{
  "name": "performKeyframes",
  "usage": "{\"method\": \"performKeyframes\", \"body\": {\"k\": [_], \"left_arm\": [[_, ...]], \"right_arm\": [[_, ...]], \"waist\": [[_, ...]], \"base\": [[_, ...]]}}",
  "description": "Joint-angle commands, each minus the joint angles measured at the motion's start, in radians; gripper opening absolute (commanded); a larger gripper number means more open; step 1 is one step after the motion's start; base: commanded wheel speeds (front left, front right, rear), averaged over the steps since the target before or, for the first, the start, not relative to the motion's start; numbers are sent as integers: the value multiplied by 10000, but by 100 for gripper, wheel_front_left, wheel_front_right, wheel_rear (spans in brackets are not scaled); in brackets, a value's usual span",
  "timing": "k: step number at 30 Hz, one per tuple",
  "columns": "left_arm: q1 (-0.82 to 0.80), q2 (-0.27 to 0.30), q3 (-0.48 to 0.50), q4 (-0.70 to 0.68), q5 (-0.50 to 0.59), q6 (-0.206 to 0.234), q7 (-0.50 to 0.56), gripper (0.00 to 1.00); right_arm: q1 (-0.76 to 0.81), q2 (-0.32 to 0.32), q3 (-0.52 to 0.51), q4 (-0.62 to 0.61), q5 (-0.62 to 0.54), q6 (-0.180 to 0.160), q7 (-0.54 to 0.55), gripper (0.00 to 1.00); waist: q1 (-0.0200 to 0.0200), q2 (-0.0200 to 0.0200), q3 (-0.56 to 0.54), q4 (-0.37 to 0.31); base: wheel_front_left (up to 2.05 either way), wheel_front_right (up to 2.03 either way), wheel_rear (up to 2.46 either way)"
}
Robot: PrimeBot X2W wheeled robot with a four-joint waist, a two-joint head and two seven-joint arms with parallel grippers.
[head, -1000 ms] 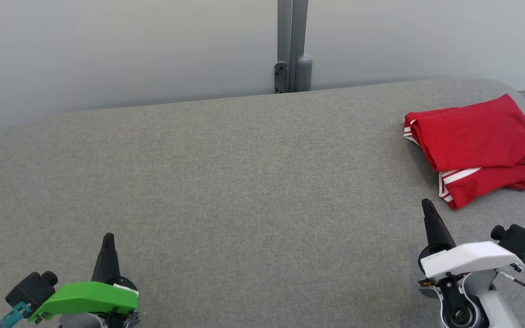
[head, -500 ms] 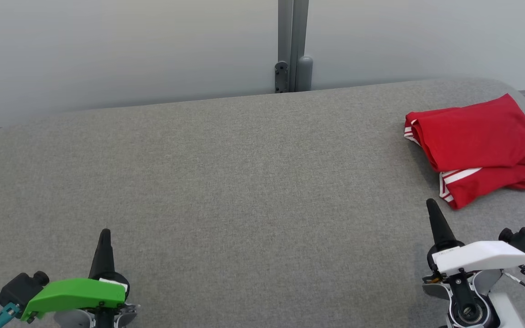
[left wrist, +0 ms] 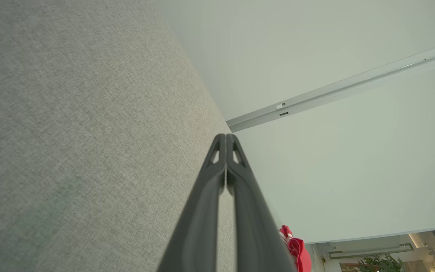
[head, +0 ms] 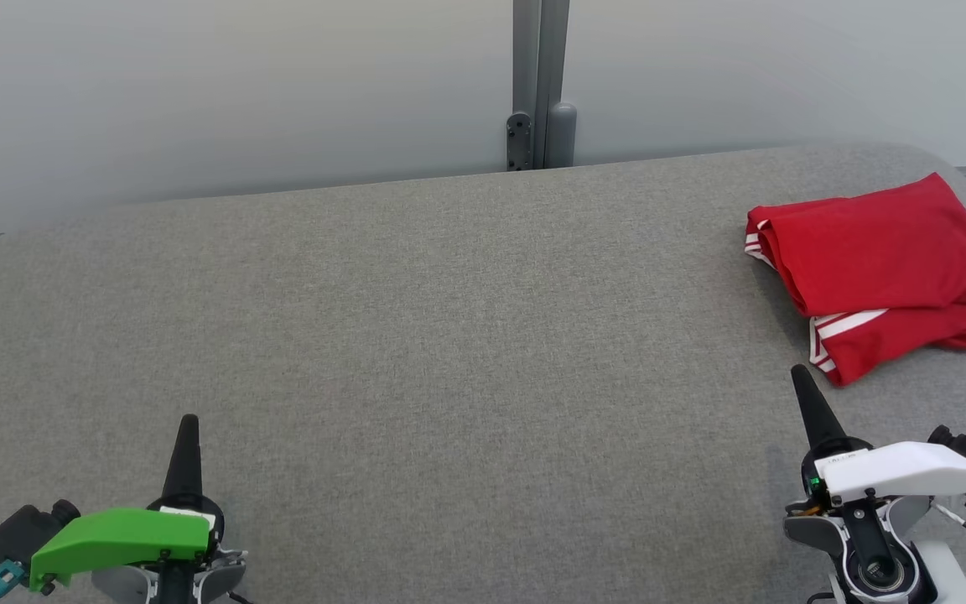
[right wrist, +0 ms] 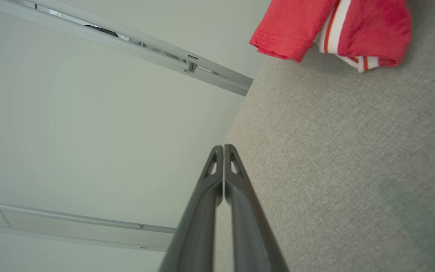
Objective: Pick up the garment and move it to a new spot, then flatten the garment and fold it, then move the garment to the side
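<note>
Since a second ago the left gripper [head: 188, 422] has slid a little toward the upper left of the head view, and the right gripper [head: 800, 373] has drifted a little to the right, its white housing now nearer the frame's edge. The red garment [head: 869, 260] has not moved.

The garment lies folded in a loose bundle at the far right of the grey fabric counter [head: 449, 335], close to its rounded corner, with white stripes showing along the left and lower edges. The right gripper's tip points up at the bundle's near corner, close to it but not touching. The left gripper hovers over bare counter at the near left, well apart from the garment.

In the left wrist view the two dark fingers [left wrist: 210, 196] are pressed together along their length with nothing between them, and a bit of the red garment [left wrist: 300, 253] shows beyond them. In the right wrist view the fingers [right wrist: 206, 204] are likewise together and empty, with the garment [right wrist: 296, 30] ahead on the counter. A grey post [head: 540, 84] stands against the pale wall behind.
</note>
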Motion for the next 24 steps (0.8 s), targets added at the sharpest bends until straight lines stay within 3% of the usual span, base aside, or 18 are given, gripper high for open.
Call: {"method": "performKeyframes", "body": {"k": [1,24], "left_arm": [[-247,47,70,-107,-312,-91,75,0],[-382,54,365,-108,-2165,-306,595,0]], "right_arm": [[-39,-65,-62,-129,252,3,91,0],[7,-61,-378,-191,2131,5,637,0]], "waist": [[0,0,1,2],[0,0,16,29]], "base": [[0,0,0],[0,0,0]]}}
